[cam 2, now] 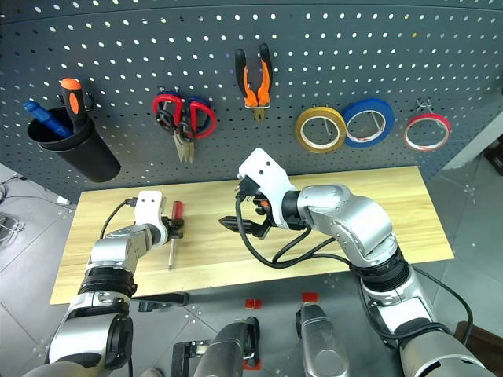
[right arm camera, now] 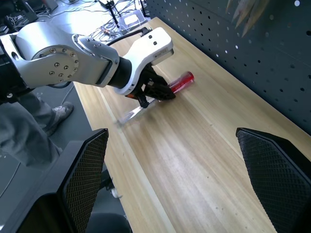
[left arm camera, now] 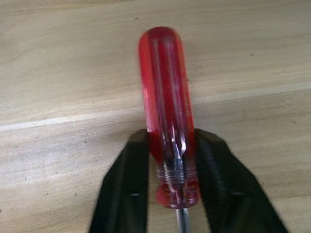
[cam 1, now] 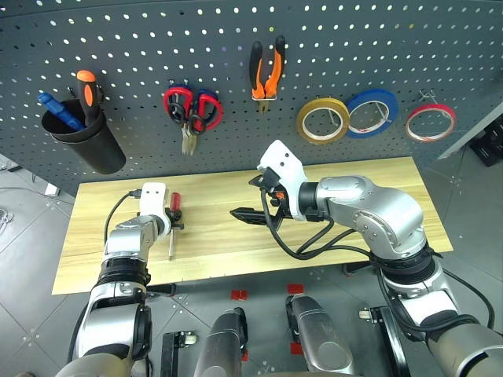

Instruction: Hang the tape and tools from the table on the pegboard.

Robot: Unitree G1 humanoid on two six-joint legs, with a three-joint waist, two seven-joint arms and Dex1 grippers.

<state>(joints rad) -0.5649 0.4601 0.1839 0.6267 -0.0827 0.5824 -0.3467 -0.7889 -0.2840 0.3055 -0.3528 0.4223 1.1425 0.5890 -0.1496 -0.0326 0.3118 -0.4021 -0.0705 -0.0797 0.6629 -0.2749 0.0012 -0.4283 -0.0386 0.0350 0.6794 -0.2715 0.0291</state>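
A: Where is the screwdriver [left arm camera: 167,111]?

B: Flat on the table [cam 1: 346,188], handle toward the pegboard [cam 1: 236,31]. The left gripper [left arm camera: 170,194] pinches the handle's base. The right gripper [right arm camera: 180,184], fingers spread and empty, hangs well apart.

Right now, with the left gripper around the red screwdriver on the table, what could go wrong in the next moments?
1. The left gripper pinches the red screwdriver at the lower end of its handle, near the shaft. Most of the handle sticks out past the fingers, so it may tip or slip when lifted.
2. The handle looks smooth and round, so it could roll between the fingers.
3. The open right gripper hovers over the table nearby; the arms might cross on the way to the pegboard.
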